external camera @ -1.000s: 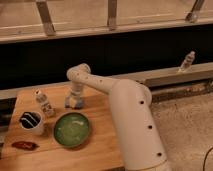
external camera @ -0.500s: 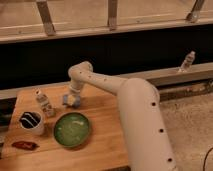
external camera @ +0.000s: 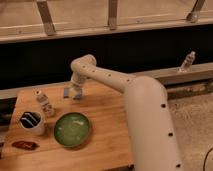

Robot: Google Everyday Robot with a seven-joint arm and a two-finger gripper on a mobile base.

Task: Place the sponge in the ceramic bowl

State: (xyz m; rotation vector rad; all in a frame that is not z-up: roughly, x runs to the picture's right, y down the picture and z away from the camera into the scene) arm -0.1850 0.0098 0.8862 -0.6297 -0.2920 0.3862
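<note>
Blue-grey sponge (external camera: 67, 92) pinched in the fingers (external camera: 78, 92) of the gripper (external camera: 74, 94) behind the ceramic bowl (external camera: 58, 131), bottle (external camera: 44, 104) and mug (external camera: 32, 123) leftward.

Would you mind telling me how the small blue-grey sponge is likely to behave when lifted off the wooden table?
The small blue-grey sponge, pinched by the shut end effector near the back edge of the wooden table, is probably soft, so it should squash rather than slip. Small and thin, it looks light. Being flat, it is unlikely to roll.

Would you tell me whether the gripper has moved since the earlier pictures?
Yes: the gripper, shut on the sponge, has risen slightly off the table, judged against the small bottle beside it.
</note>
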